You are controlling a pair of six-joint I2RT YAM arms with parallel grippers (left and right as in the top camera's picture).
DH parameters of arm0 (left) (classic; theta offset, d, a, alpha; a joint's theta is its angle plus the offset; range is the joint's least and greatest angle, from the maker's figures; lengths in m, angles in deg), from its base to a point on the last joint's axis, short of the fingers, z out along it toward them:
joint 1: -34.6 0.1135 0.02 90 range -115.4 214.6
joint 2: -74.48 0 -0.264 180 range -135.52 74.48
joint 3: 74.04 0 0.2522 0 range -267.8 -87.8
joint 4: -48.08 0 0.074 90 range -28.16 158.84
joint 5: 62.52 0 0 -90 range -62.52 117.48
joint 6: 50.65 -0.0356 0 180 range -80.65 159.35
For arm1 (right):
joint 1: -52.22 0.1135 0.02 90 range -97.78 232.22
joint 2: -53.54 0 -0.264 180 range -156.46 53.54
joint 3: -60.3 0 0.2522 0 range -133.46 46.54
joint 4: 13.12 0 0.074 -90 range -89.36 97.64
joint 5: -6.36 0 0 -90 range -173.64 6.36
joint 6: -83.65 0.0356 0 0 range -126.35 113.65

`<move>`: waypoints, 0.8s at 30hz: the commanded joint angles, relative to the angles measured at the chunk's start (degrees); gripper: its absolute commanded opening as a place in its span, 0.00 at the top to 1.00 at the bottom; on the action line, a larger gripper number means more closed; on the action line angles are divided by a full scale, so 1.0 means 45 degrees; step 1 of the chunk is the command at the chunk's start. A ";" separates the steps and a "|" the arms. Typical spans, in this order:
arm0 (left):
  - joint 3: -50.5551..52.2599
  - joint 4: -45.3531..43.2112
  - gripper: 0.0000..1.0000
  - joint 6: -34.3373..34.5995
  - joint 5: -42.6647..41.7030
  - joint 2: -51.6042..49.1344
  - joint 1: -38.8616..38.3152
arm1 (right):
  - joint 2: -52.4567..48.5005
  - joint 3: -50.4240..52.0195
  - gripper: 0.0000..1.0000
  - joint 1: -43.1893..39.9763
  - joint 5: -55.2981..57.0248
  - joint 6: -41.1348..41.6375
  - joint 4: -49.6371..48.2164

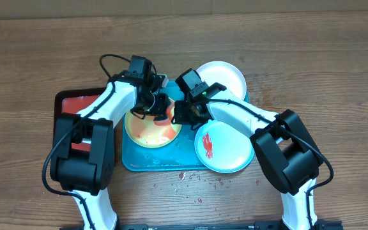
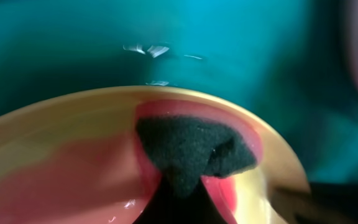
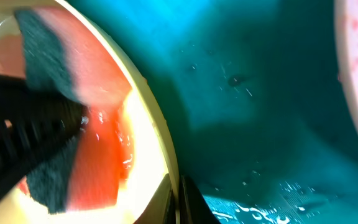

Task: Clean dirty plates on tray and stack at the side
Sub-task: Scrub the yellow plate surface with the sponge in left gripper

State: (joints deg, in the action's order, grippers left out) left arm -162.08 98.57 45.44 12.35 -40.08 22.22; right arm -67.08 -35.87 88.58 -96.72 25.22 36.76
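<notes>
The yellow-green plate point(image 1: 147, 133) is seen at the turquoise tray's point(image 1: 133, 160) left edge, directly under the left gripper point(image 1: 161, 111), which is clamped on a dark sponge point(image 2: 194, 149) pressed into red sauce. The right gripper point(image 1: 180, 117) is closed at the plate's right rim.

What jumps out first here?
The yellow-green plate, smeared red, on the left half of the turquoise tray: the left gripper presses a dark sponge into it while the right gripper pinches its right rim. Next, the light-blue plate with a red smear overhanging the tray's front right corner, and red spatter on the table in front.
</notes>
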 commanded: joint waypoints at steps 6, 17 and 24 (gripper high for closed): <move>-0.1127 0.3181 0.96 0.4741 0.8539 -0.0423 0.0063 | -0.0112 -0.0029 0.96 -0.0024 0.0029 0.0039 0.0010; -0.1243 0.5285 0.96 -0.2050 -0.1545 -0.0423 -0.0097 | -0.0112 -0.0029 0.96 -0.0024 0.0024 0.0039 -0.0005; -0.1248 0.2973 0.96 -0.0967 -0.0947 -0.0423 -0.0019 | -0.0112 -0.0029 0.96 -0.0024 0.0019 0.0039 0.0097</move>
State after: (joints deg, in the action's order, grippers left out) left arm -166.76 115.07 39.95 9.55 -40.95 22.19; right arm -67.08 -35.87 88.62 -96.94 25.17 36.89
